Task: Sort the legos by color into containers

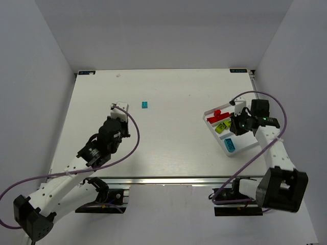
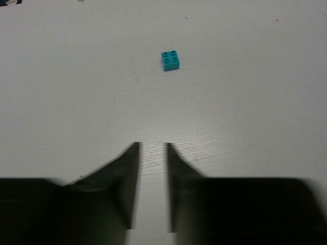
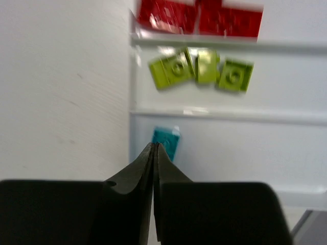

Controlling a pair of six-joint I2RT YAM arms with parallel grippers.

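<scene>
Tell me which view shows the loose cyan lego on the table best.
Left wrist: the cyan lego lies close ahead, its four studs clear. Top external shows it only as a tiny speck. Right wrist misses it.

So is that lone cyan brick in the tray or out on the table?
Out. The cyan brick sits studs-up on the table, ahead of the left hand and far from the tray.

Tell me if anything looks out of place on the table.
One cyan brick lies alone on the bare table, ahead of the left gripper and far from the tray. The rest sit in the tray, grouped by colour.
</scene>
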